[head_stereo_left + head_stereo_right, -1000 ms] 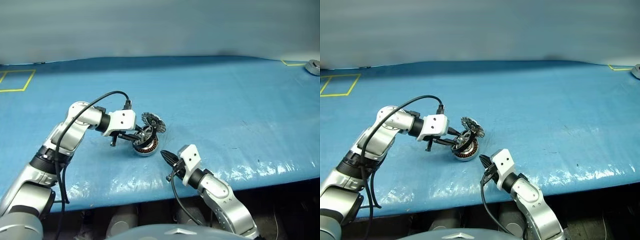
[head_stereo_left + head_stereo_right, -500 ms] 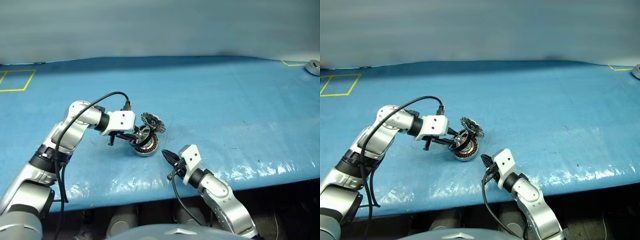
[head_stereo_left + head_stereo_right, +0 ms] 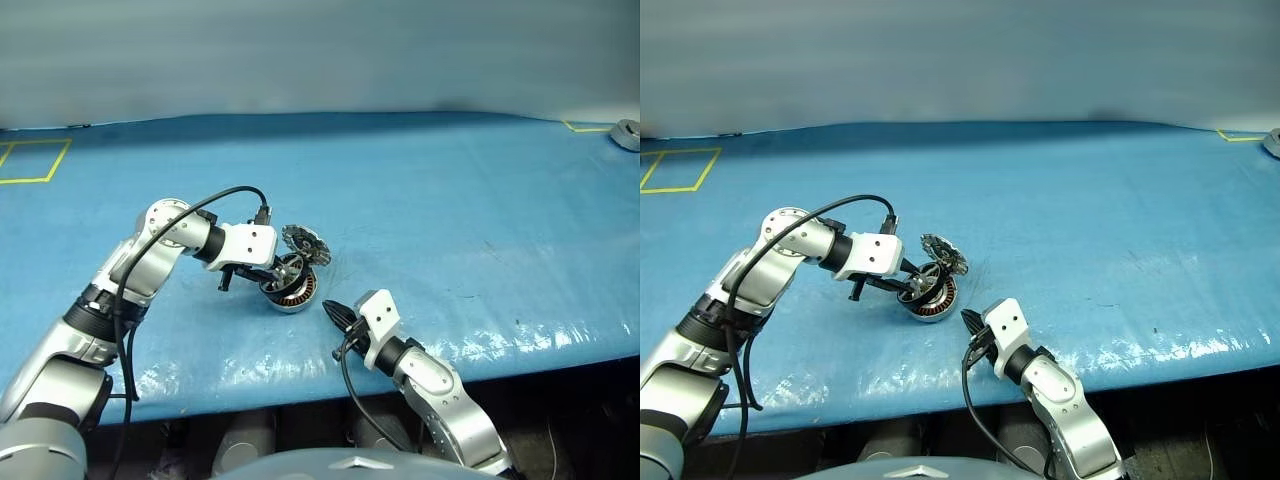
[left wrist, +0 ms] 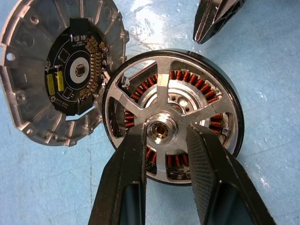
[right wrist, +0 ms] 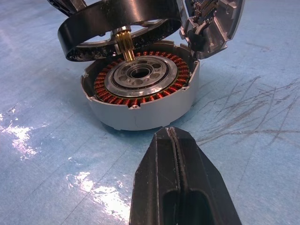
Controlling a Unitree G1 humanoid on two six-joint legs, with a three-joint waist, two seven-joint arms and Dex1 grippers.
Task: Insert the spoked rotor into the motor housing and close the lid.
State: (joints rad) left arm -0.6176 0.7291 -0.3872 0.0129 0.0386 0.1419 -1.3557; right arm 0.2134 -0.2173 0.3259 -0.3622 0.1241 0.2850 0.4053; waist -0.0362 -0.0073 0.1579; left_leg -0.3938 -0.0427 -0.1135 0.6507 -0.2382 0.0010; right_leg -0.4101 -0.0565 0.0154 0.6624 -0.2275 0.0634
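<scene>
My left gripper (image 4: 165, 133) is shut on the hub of the spoked rotor (image 4: 162, 93), a silver spoked wheel in a dark outer ring. The rotor (image 5: 117, 23) hangs tilted just above the motor housing (image 5: 140, 112), its brass shaft pointing down at the central bearing. The housing (image 3: 295, 296) stands on the blue mat with its copper windings showing. The lid (image 4: 33, 70) stands open at the housing's far rim, its dark circuit board facing the rotor. My right gripper (image 5: 174, 140) is shut and holds nothing, a short way in front of the housing.
A blue mat (image 3: 450, 220) covers the table, whose front edge (image 3: 520, 360) runs just behind my right wrist. A grey round object (image 3: 626, 133) lies at the far right corner. A yellow tape square (image 3: 30, 160) marks the far left.
My left wrist has turned slightly with the rotor held over the housing. The right arm has stayed still.
</scene>
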